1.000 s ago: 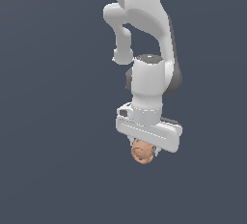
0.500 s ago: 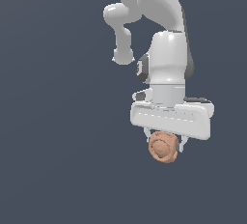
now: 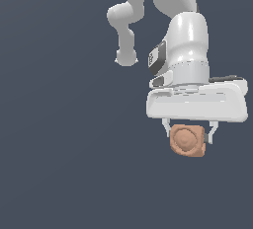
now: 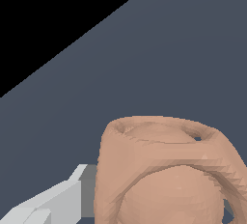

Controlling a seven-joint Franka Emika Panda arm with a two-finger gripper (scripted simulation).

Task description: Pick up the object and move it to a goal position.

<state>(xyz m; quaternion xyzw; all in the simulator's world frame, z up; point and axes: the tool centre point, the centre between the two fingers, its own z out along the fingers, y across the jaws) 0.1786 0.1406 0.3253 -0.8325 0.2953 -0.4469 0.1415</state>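
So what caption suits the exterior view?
White gripper carrying the terracotta object against a plain dark background.

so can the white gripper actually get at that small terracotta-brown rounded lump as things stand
Yes, it seems so: the small terracotta-brown rounded lump already sits between the white gripper's fingers, which appear closed on its sides, with nothing else in the way.

Simulated void: flat slate-grey floor (image 3: pixel 59 149), black beyond its edge
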